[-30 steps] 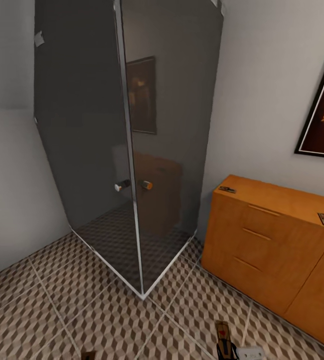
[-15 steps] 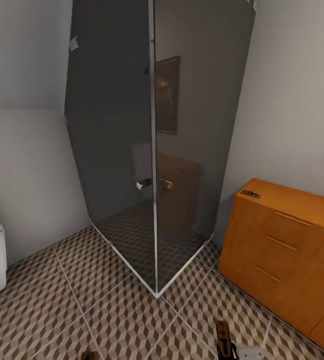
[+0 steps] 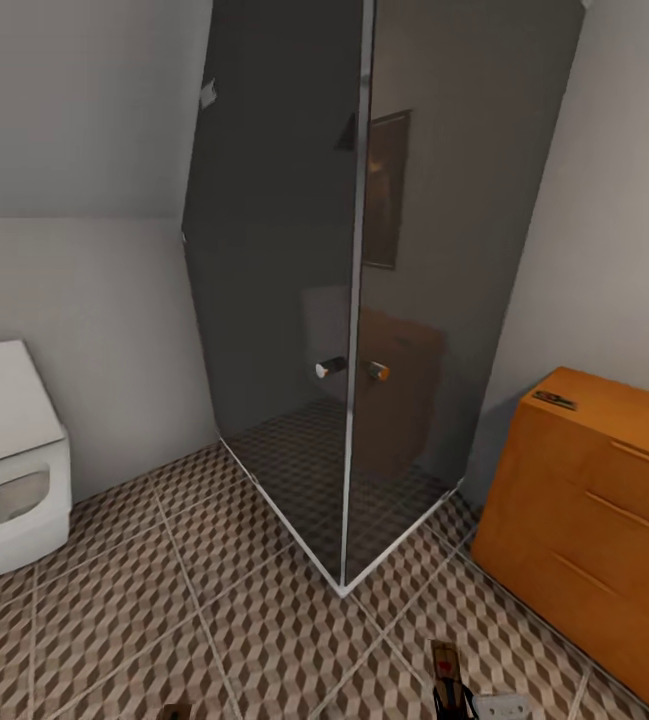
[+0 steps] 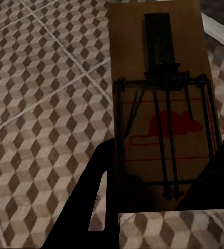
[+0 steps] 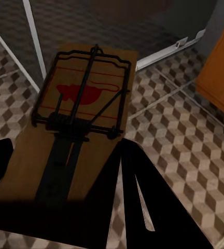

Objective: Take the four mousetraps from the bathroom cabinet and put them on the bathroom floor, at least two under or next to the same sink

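Observation:
In the left wrist view my left gripper (image 4: pixel 161 205) is shut on a mousetrap (image 4: pixel 164 119), a brown board with dark wire and a red mouse print, held above the bathroom floor (image 4: pixel 44 104). My right gripper (image 5: pixel 65 199) is shut on a second mousetrap (image 5: pixel 78 124). That mousetrap (image 3: pixel 446 678) also pokes up at the bottom edge of the head view. A third mousetrap (image 3: pixel 554 400) lies on the near corner of the orange cabinet (image 3: pixel 594 520) at the right. The bathroom sink is out of view.
A dark glass shower enclosure (image 3: pixel 364 300) with chrome frame and door knobs stands straight ahead, its corner pointing toward me. A white toilet (image 3: pixel 9 470) sits against the left wall. Patterned floor tiles (image 3: pixel 164 610) spread between the toilet, shower and cabinet.
The head camera has swung left: the shower and cabinet slid right in the picture, the wall painting left the view, and the toilet came in. Both grippers still hold their mousetraps.

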Robot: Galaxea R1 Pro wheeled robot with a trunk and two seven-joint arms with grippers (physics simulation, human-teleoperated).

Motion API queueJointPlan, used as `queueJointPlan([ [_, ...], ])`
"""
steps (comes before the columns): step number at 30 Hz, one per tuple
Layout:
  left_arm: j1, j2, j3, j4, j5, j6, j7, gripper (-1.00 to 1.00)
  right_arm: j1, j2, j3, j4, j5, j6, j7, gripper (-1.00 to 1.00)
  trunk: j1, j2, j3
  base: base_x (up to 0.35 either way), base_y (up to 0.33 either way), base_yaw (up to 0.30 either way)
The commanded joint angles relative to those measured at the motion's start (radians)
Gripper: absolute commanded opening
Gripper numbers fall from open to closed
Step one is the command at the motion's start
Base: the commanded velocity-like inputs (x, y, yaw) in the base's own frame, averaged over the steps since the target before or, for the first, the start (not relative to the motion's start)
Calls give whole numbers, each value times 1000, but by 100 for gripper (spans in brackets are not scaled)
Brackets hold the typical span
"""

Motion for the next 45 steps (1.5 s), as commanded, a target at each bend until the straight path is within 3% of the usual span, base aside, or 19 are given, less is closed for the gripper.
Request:
queueJointPlan([
  [1,-2,0,-3,4,-2,-5,7,-100,0,0,-3,0,7,-3,1,-100,0,-1,-1,0,0,251],
  [45,-2,0,-3,4,-2,-5,7,-100,0,2,-2,1,7,-3,1,-100,0,-1,-1,0,0,251],
])
